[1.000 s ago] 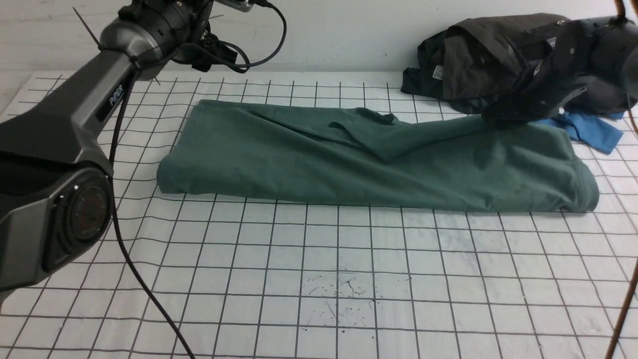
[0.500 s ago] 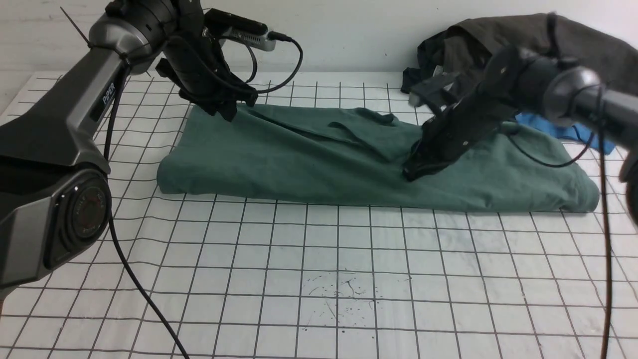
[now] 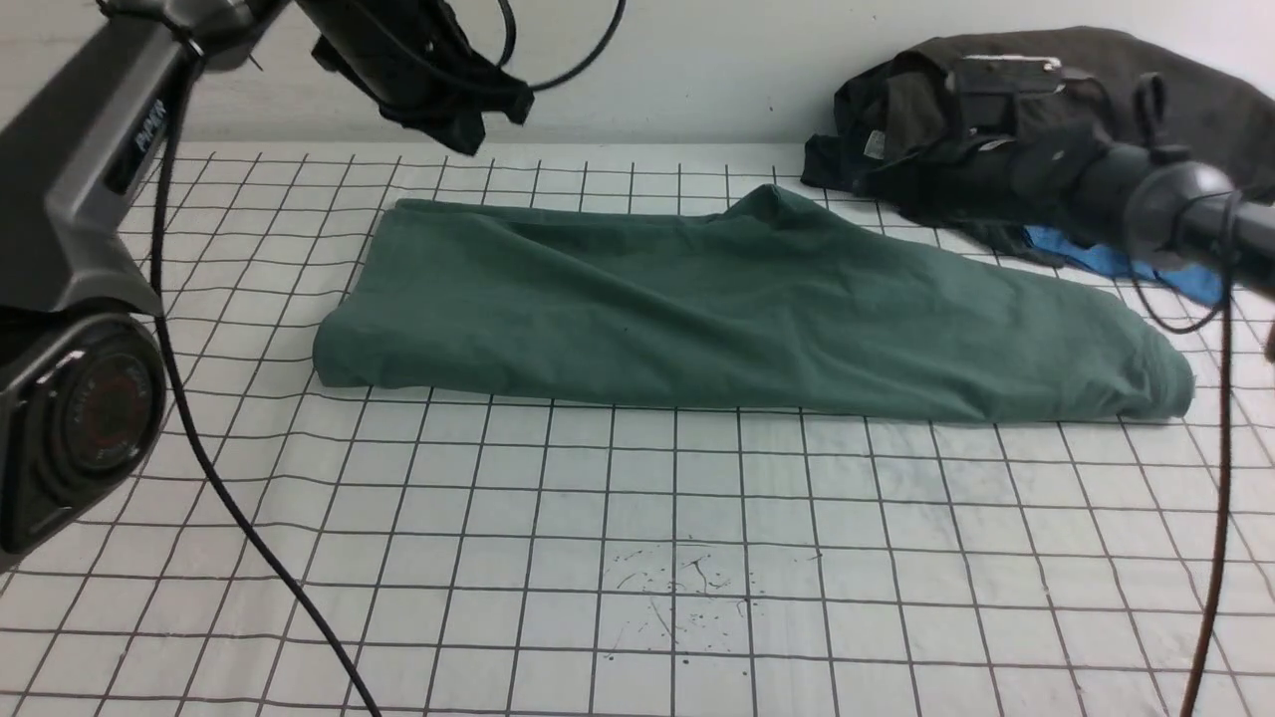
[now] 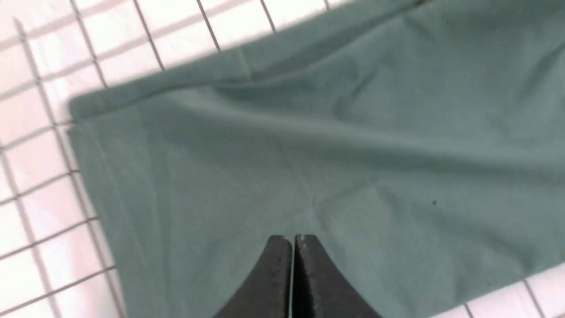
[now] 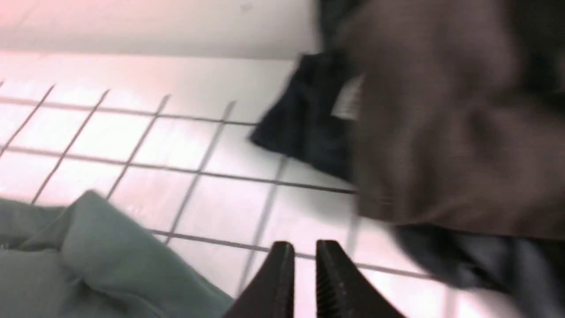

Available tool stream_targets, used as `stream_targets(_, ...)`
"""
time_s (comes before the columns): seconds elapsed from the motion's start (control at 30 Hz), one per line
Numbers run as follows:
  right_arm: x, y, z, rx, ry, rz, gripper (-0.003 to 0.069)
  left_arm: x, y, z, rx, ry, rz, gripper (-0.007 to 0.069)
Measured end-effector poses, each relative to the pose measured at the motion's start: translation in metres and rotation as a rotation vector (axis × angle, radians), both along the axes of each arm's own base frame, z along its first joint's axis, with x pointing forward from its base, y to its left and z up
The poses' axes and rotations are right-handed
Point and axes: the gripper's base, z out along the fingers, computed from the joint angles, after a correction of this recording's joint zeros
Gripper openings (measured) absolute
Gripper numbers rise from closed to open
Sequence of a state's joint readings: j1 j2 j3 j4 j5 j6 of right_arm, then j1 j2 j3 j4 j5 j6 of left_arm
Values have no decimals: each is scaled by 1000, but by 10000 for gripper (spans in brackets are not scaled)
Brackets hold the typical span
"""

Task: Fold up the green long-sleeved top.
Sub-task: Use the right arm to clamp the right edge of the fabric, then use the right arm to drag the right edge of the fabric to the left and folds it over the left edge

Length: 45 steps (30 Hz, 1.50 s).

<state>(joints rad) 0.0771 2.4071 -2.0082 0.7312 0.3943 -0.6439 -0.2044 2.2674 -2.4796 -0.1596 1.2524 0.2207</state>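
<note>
Showing the green long-sleeved top lying as a long folded band across the far middle of the gridded table cover, its length running from the robot's left to its right. The cloth appears to be a matte, soft knit stacked in several layers. The near edge is a rounded fold, the surface carries shallow diagonal creases, and a small peak stands up on the far edge. Judged from this drape, the garment is light and limp, not slippery and not fragile. It should sag from any pinch point and drag a little on the cover. A sound hold would be at the two corners of one short end, pinching through all the layers so that none slides out when that end is carried over the other. The left gripper hangs raised above the left part of the top with its jaws pressed together on nothing. The right gripper is above bare cover near the top's far edge, its jaws parted by a narrow gap with nothing between them. The cover is white with a dark line grid, slightly wrinkled and speckled near the front. A heap of dark garments lies at the far right, with a blue garment showing beside it, near the top's right end.
</note>
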Motion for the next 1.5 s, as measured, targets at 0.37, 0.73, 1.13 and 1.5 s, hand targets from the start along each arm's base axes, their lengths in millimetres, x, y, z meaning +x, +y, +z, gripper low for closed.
stream_targets(0.37,-80,-108,85,-114,498,3,181,-124,28,39,51,123,2,-7)
stream_targets(0.73,-95,-135,7,-196,701,-192,546,-226,51,-27,93,239,29,-7)
stream_targets(1.13,-81,-132,-32,-6,703,-304,400,-230,53,-39,95,223,37,-7)
stream_targets(1.5,-78,-143,48,-260,651,-224,39,-235,55,-39,118,264,30,-7)
